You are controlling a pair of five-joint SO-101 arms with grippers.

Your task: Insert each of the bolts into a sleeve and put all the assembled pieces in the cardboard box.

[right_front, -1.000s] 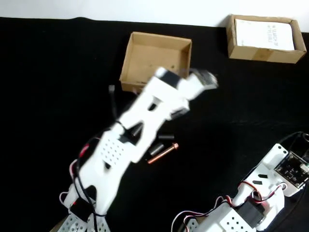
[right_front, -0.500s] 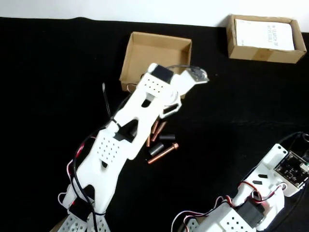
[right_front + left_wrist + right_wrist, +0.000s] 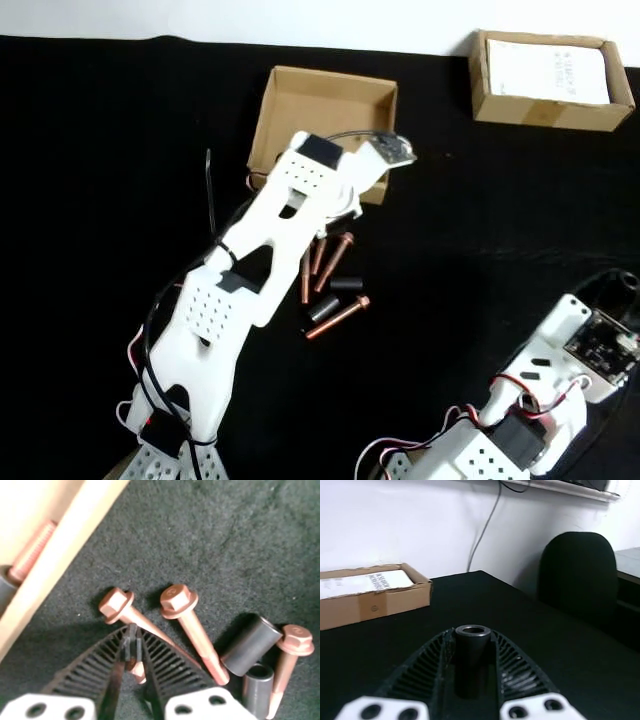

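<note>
As my left arm has swung a little to the left in the last second, my left end effector now hangs with its fingers together and holding nothing, above the loose bolts just in front of the box. Two spare sleeves lie beside those bolts on the counter. Inside the box rests an assembled piece, so I judge one delivery done and the next bolt pick due; the fingers must part first. My right end effector, well away from the box, has not moved and is clamped on an upright sleeve.
</note>
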